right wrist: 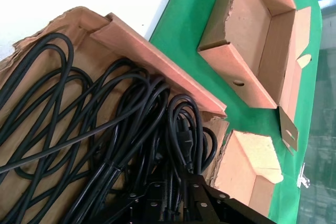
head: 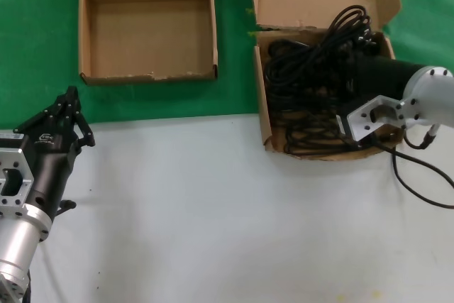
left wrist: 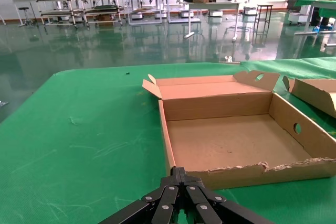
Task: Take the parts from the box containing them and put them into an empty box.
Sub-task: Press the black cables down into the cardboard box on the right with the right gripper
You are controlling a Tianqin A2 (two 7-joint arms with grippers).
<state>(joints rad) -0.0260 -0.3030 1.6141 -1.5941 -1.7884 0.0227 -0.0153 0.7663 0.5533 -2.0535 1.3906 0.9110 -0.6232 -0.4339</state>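
While the cords (head: 312, 83) lie tangled in the long box (head: 269, 115) on the bench (head: 213, 211), the right tool (right wrist: 176, 203), grip unreadable, reaches among them to pick; next: clench, carry to the bare squarish box (head: 84, 40); left tool (head: 69, 101) idles clenched.

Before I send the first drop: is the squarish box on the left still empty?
Empty. The squarish box shows only bare cardboard floor in the head and left wrist views, lid flap folded back; all power cords lie in the longer box.
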